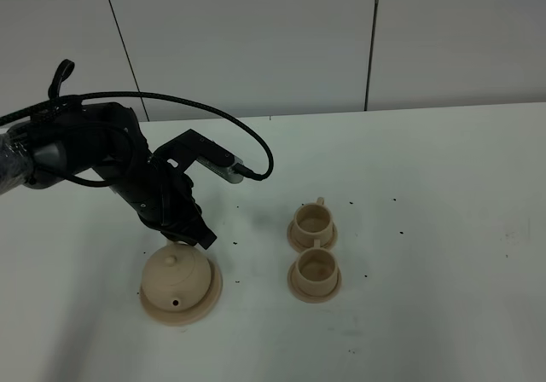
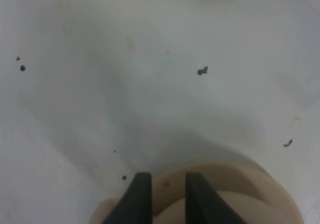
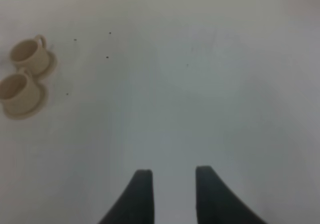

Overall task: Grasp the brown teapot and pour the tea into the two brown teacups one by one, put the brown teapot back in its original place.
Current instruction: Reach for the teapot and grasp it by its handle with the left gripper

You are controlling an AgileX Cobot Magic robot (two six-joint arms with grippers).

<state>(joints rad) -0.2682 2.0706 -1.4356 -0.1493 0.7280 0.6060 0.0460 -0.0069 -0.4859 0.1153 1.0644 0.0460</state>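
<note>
The left gripper (image 2: pixel 165 193) has its fingers apart near the handle of the teapot (image 1: pixel 175 278). I think a grip there would serve for tilting. The teapot sits on its saucer (image 1: pixel 211 301) at seven o'clock on the table (image 1: pixel 444 228). The far cup (image 1: pixel 313 222) and the near cup (image 1: pixel 314 268) stand at the teapot's three o'clock, and nothing lies between. The right gripper (image 3: pixel 172 194) has its fingers apart and is empty.

Left gripper (image 1: pixel 196 239) partly hides handle of brown teapot (image 1: pixel 177 281).

**Soft, even light; wrist views blurring**

Diffuse overhead light is washing the white desk (image 1: pixel 426 186) brightly, and shadows beside the brown teapot (image 1: pixel 175 278) are showing only faintly. Both wrist views are looking hazy, with the left fingers (image 2: pixel 140 199) and right fingers (image 3: pixel 142 194) sitting out of focus.
</note>
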